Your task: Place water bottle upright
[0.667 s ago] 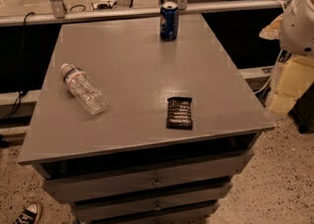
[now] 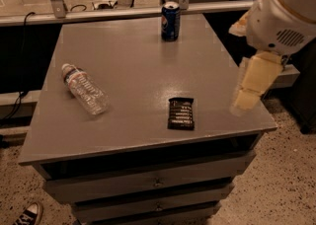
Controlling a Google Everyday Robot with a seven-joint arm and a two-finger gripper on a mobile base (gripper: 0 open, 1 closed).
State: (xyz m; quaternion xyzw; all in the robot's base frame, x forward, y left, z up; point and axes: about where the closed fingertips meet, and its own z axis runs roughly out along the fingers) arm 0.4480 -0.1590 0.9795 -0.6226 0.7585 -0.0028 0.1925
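Note:
The water bottle is clear ribbed plastic with a white cap and a dark-and-white label band. It lies on its side near the left edge of the grey table, cap pointing to the far left. My gripper hangs from the white arm over the table's right edge, pointing down, far to the right of the bottle. It holds nothing that I can see.
A blue soda can stands upright at the table's far edge. A dark snack bar lies flat near the front right. Drawers sit below the tabletop. A shoe is on the floor at the lower left.
The arm and gripper have moved left, from beside the table to over its right edge. The bottle, can and snack bar have not moved.

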